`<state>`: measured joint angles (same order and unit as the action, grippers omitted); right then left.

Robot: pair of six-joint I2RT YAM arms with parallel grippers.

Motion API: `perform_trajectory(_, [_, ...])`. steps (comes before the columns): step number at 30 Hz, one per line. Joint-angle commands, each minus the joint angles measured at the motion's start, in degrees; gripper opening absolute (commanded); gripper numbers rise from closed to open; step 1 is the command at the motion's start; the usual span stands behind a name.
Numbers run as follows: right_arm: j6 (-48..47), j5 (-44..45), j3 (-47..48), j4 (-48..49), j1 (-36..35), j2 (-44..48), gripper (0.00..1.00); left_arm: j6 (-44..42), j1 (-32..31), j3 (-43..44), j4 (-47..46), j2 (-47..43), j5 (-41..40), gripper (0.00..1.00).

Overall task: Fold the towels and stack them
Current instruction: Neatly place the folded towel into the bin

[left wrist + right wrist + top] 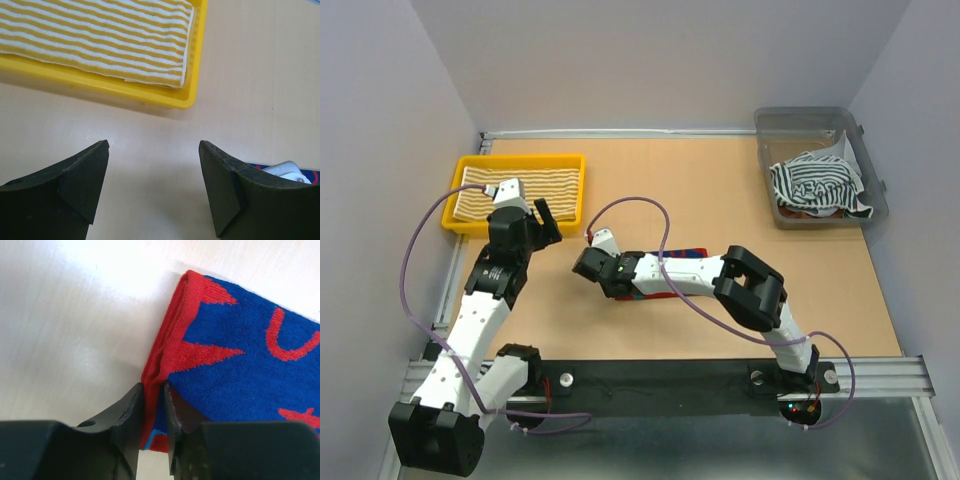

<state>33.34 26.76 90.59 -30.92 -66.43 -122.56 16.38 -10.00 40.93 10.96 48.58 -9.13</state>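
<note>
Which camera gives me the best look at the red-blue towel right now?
Right wrist: the red-blue towel takes up the right part of the frame, its folded red edge pinched in the right claw. From the top, the right arm covers most of it; the left wrist catches only a sliver.

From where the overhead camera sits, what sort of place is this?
Likely a robot test booth, not a home: plain grey walls box in a tan tabletop, a yellow tray holds a folded yellow-striped towel, and a clear bin holds crumpled towels.
</note>
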Motion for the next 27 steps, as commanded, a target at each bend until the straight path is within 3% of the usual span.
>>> perform_trajectory(1, [2.2, 1.0, -3.4, -6.8, -0.3, -3.3, 0.18, 0.5, 0.3, -0.7, -2.2, 0.4, 2.5, 0.83])
perform_trajectory(6, [-0.6, 1.1, -4.2, -5.3, -0.3, -0.2, 0.01, 3.7, 0.3, -0.9, -2.7, 5.4, 11.7, 0.85])
perform_trajectory(14, [-3.6, 0.5, -8.2, 1.7, -0.2, 8.6, 0.01, 15.2, 0.3, -8.1, -9.7, 11.7, 24.6, 0.91])
perform_trajectory(17, [-4.8, -0.3, -9.7, 4.5, -0.3, 10.6, 0.00, 20.0, -0.3, -11.2, -16.6, 14.8, 30.6, 0.92])
perform_trajectory(27, [-4.5, -1.4, -13.2, 9.9, -0.1, 13.4, 0.00, 29.1, -3.9, -18.9, -27.0, 18.7, 31.9, 0.95])
